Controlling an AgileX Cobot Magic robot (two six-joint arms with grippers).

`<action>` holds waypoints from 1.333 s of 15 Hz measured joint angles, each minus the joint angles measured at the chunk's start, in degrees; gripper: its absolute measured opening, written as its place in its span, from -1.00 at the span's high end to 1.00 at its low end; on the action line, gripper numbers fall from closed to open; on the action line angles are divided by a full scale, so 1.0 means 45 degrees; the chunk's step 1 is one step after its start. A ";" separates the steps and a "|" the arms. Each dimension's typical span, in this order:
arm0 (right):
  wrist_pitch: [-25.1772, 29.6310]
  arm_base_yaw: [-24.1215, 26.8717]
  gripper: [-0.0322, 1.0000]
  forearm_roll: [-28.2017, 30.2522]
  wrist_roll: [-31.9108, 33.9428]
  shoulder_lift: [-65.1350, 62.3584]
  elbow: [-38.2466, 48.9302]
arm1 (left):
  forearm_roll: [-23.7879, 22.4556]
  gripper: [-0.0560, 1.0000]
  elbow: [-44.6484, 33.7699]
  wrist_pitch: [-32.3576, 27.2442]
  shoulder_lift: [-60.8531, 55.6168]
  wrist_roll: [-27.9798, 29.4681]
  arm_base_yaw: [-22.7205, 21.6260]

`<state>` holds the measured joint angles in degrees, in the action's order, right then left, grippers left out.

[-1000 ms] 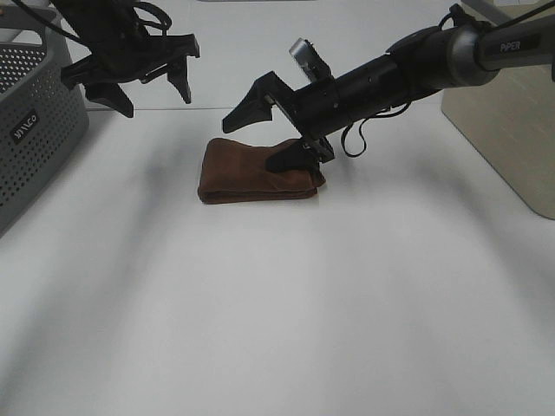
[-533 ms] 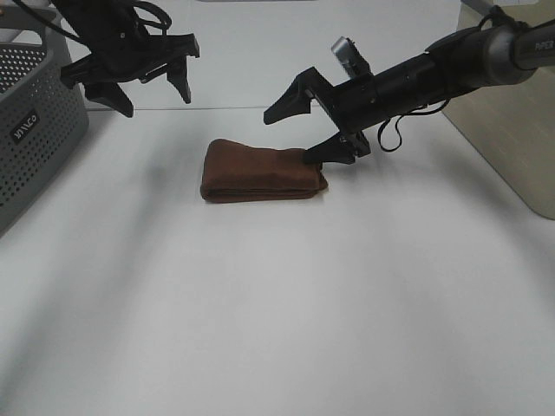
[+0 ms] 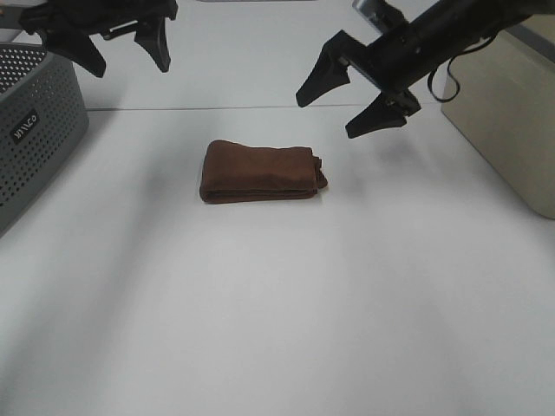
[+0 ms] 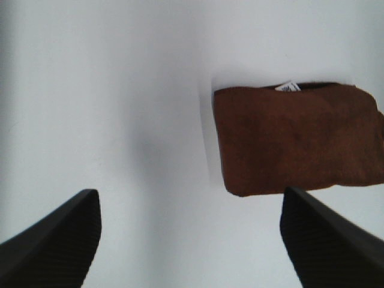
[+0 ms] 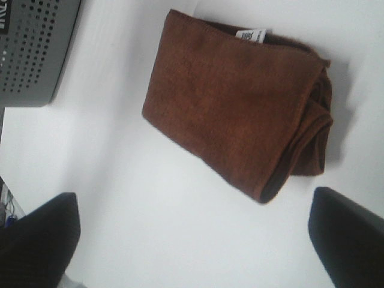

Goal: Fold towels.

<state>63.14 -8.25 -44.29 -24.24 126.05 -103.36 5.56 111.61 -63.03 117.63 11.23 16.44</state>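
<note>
The dark reddish-brown towel (image 3: 260, 172) lies folded in a compact rectangle on the white table, free of both grippers. It shows in the left wrist view (image 4: 297, 139) and the right wrist view (image 5: 237, 102) with its small white tag (image 5: 252, 35) at one edge. My right gripper (image 3: 345, 97) is open and empty, raised above and to the right of the towel. My left gripper (image 3: 121, 45) is open and empty, high at the back left, far from the towel.
A grey perforated basket (image 3: 30, 130) stands at the left edge and shows in the right wrist view (image 5: 36, 48). A beige box (image 3: 512, 104) stands at the right. The white table (image 3: 277, 303) extends in front of the towel.
My right gripper has let go of the towel's right end and lifted up and to the right. My left gripper has risen and moved back. The towel stays folded.
</note>
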 joint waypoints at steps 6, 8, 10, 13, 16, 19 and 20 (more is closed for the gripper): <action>0.1324 -0.0013 -0.94 0.4966 0.3107 -0.3909 0.0229 | -0.1464 -0.57 -0.0166 -0.1426 -0.3298 -0.0395 0.0013; 0.1324 -0.0013 -0.94 0.5959 0.3412 -0.5590 0.1108 | -0.1502 -0.57 -0.1324 -0.1426 -0.4749 -0.0420 0.0013; 0.1337 -0.0013 -0.94 0.6443 0.3476 -0.7461 0.2534 | -0.1502 -0.57 -0.3310 -0.1426 -0.6646 -0.0598 0.0013; 0.1375 -0.0013 -0.94 0.6570 0.3476 -0.9969 0.4838 | -0.1502 -0.57 -0.6659 -0.1451 -0.9397 -0.0700 0.0013; 0.1375 -0.0013 -0.94 0.6621 0.3476 -1.2974 0.7920 | -0.1502 -0.57 -1.0530 -0.1477 -1.3127 -0.0751 0.0013; 0.0509 -0.0013 -0.94 0.6901 0.3476 -1.6348 1.1154 | -0.1502 -0.57 -1.3713 -0.1502 -1.7176 -0.0764 0.0013; 0.0102 -0.0013 -0.94 0.7117 0.3476 -1.7443 1.2109 | -0.1490 -0.57 -1.4642 -0.1502 -1.8717 -0.0955 0.0013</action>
<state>63.60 -8.31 -12.26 -8.59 47.56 -48.87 -1.15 45.72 -69.79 33.40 6.93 16.50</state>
